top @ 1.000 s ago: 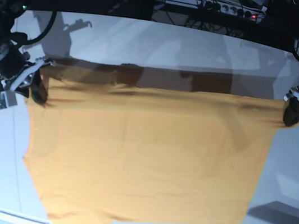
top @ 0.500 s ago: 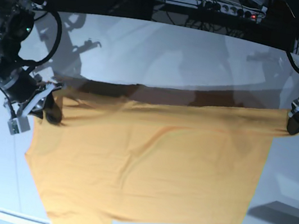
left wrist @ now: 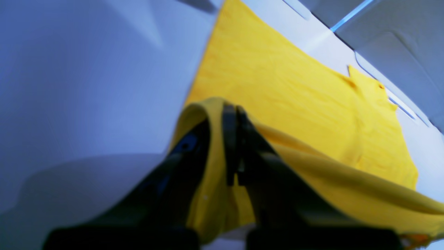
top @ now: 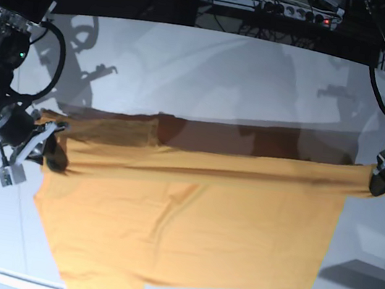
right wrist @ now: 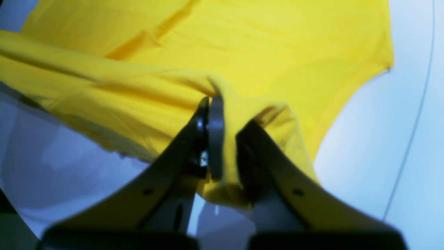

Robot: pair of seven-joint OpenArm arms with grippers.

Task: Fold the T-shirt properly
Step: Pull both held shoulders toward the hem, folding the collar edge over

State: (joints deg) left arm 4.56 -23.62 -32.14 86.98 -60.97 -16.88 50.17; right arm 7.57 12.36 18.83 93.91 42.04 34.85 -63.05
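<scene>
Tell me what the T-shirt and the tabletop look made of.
T-shirt: thin matte knit cloth, probably cotton; it sags and creases between the left gripper and right gripper. Tabletop: smooth, glossy white hard surface, showing reflections; material unclear.

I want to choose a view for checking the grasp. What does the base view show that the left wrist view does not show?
Only the base view shows the whole T-shirt on the table, with both end effectors, left and right, holding its lifted far edge. Only the left wrist view shows the closed pads pinching the cloth, with fabric draped over one finger. Both show the left end effector shut on the T-shirt's corner.
</scene>
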